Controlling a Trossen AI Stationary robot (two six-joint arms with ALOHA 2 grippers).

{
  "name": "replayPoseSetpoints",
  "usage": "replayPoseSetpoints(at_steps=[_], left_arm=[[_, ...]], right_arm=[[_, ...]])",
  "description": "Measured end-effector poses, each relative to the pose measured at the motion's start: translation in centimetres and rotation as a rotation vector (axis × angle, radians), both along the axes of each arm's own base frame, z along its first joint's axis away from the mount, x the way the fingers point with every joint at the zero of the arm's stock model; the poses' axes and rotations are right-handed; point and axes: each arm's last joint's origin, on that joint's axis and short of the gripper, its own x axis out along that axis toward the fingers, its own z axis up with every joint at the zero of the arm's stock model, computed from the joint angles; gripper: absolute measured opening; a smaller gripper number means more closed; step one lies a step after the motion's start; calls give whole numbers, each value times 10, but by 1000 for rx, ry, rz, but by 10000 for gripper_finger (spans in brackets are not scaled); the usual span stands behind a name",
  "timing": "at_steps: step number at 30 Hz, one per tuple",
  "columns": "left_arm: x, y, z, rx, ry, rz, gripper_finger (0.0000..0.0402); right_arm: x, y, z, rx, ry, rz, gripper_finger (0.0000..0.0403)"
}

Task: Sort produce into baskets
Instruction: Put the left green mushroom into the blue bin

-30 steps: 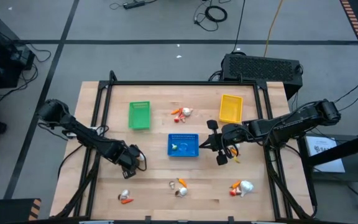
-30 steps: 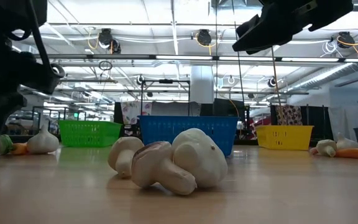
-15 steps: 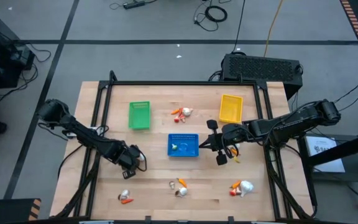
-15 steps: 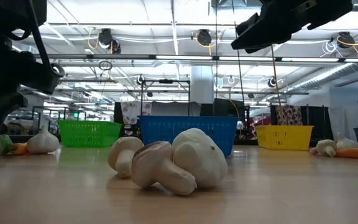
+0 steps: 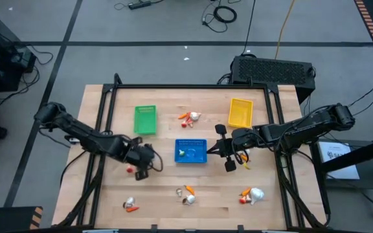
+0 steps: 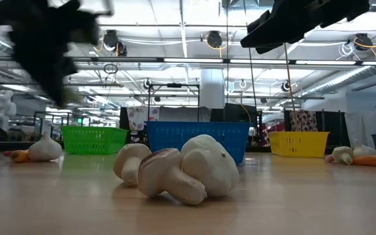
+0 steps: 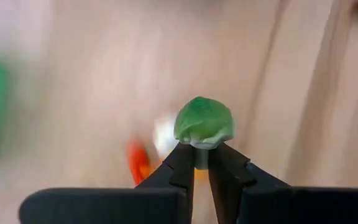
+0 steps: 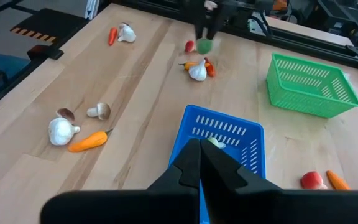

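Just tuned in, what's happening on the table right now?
The left gripper holds a small green vegetable above the table, left of the blue basket. The right gripper hangs shut and empty by that basket's right side. Green basket and yellow basket sit farther back; other produce is scattered on the table.

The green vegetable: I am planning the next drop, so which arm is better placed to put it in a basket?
Left. The left gripper is shut on the green vegetable, above the table near the blue basket. The right gripper holds nothing.
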Motion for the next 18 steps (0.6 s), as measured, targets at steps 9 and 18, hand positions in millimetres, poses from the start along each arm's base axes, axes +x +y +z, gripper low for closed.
replayPoseSetpoints(at_steps=[9,18], left_arm=[[49,27,32,180,-472,-202,37],[77,52,28,153,-606,-196,37]], right_arm=[[0,0,-1,4,8,-3,0],[-5,-1,-9,-14,112,-5,0]])
